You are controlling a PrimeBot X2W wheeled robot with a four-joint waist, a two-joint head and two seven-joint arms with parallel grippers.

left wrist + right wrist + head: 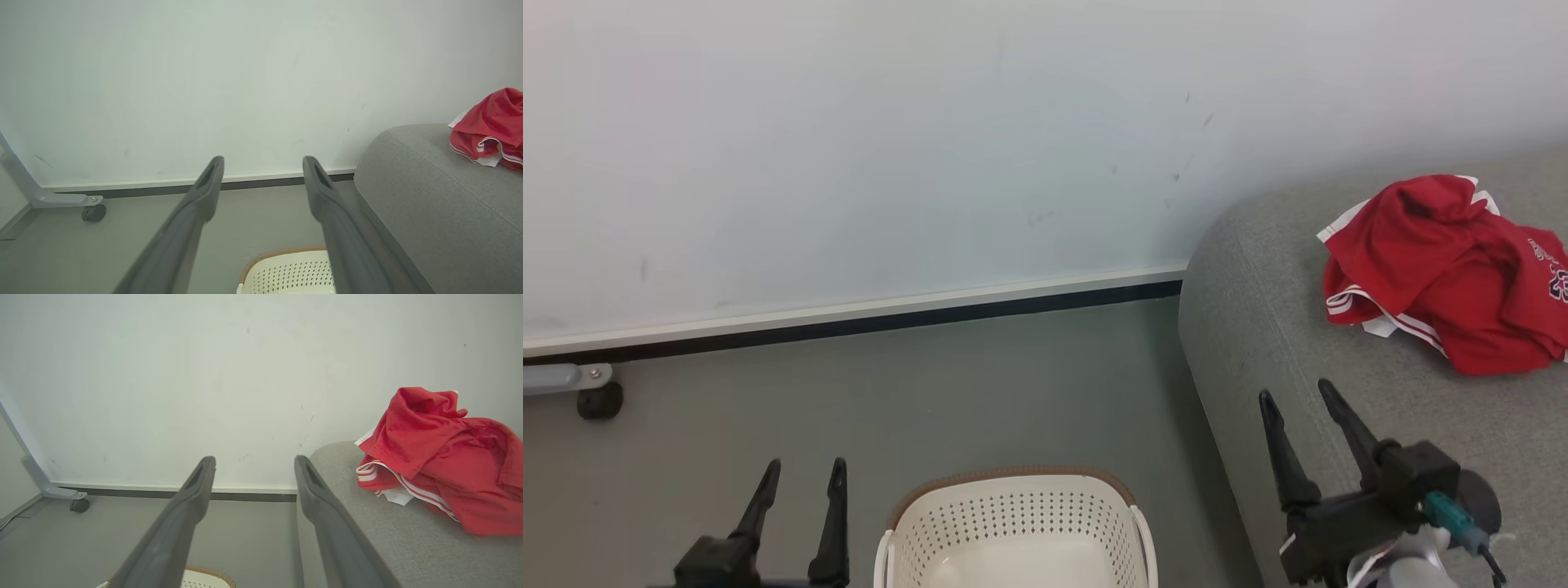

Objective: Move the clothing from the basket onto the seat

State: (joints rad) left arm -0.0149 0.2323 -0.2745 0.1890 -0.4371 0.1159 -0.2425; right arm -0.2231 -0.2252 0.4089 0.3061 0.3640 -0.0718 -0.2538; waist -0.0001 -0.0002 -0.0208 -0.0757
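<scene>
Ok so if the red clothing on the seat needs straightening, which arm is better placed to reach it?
Right, probably. The right gripper hangs open over the seat, just short of the clothing. The left gripper is open over the floor, to the left of the basket.

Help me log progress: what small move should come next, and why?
Probably look further down into the basket before stopping. The clothing lies heaped on the seat, the left gripper and right gripper are open and empty, and the part of the basket in view holds nothing, but its near end is cut off.
</scene>
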